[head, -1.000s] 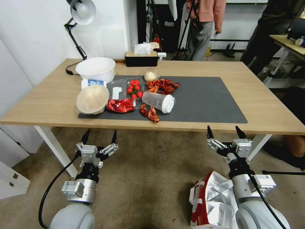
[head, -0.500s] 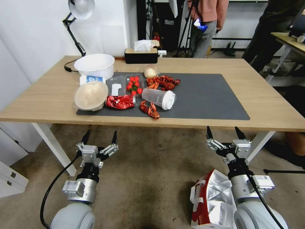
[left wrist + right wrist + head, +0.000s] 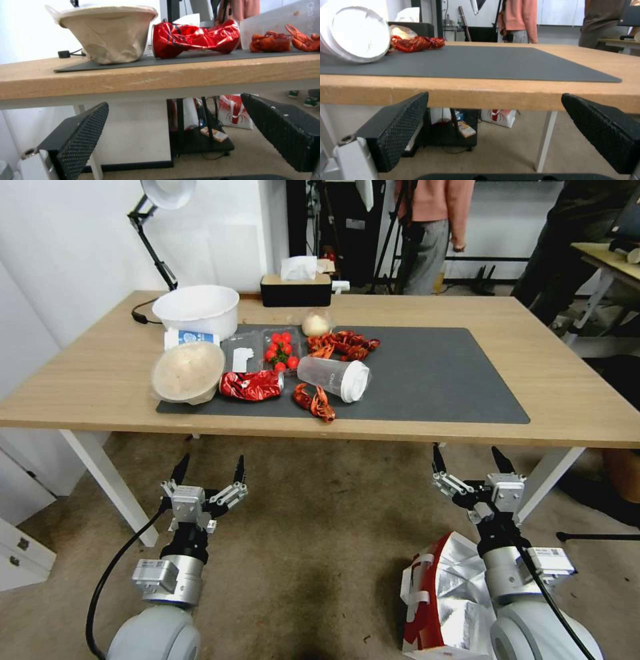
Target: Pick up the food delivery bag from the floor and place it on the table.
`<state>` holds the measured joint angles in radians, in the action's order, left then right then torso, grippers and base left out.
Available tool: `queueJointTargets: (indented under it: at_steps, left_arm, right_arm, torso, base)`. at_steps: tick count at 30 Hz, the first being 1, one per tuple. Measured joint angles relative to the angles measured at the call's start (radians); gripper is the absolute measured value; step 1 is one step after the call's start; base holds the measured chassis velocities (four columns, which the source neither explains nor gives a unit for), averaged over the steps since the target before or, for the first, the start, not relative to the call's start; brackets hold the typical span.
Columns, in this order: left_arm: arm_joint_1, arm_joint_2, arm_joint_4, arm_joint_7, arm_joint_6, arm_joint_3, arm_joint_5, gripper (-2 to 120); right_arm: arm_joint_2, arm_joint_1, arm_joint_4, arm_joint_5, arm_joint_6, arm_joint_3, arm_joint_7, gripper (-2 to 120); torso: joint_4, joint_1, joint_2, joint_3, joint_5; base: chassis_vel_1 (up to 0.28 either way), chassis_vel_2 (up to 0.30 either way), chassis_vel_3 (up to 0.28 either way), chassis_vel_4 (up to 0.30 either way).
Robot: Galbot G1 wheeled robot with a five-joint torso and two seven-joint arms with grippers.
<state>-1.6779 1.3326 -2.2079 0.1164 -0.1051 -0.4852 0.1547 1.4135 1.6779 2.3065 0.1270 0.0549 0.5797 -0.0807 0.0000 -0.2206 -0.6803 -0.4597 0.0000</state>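
The food delivery bag [image 3: 441,600] stands on the floor [image 3: 313,553] at the lower right. It is white and red with its silver foil lining showing, and my right arm hides part of it. My right gripper [image 3: 467,457] is open, above and just beyond the bag and below the front edge of the table [image 3: 567,380]. My left gripper [image 3: 210,467] is open over the carpet to the left, holding nothing. Both wrist views look out at the table's edge [image 3: 166,77] [image 3: 480,95] between open fingers [image 3: 83,135] [image 3: 400,130].
On the dark mat [image 3: 433,373] lie a tipped cup [image 3: 333,379], a crushed red can, crayfish [image 3: 343,345], tomatoes [image 3: 280,350] and bowls [image 3: 188,372]. White table legs [image 3: 107,480] [image 3: 550,477] flank the arms. Another white and red bag [image 3: 498,116] stands beyond the table.
The whole head picture has shifted, so the table sits a little higher in it. Both grippers stay open in the same pose, and the bag has not moved.
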Motion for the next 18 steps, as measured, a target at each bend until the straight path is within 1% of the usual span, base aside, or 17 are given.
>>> queueJointTargets:
  at_steps: [7,15,18]
  left_arm:
    - [0.0,-0.001,0.0,-0.005,-0.001,0.0,-0.001,96]
    - [-0.001,-0.004,0.001,-0.006,-0.003,-0.001,-0.001,96]
    - [-0.001,-0.004,0.001,-0.006,-0.003,-0.001,-0.001,96]
  right_arm:
    - [0.0,0.001,0.001,-0.001,-0.003,0.001,0.0,100]
    - [0.001,0.004,0.006,0.0,0.002,0.003,-0.002,100]
    - [0.003,0.009,0.01,-0.003,0.002,0.002,-0.002,100]
  torso:
    - [0.0,0.014,0.035,0.02,0.0]
    - [0.0,0.026,0.064,0.038,0.0]
    - [0.0,0.032,0.082,0.049,0.0]
  base:
    - [0.0,0.0,0.0,0.0]
    - [0.0,0.0,0.0,0.0]
    - [0.0,0.0,0.0,0.0]
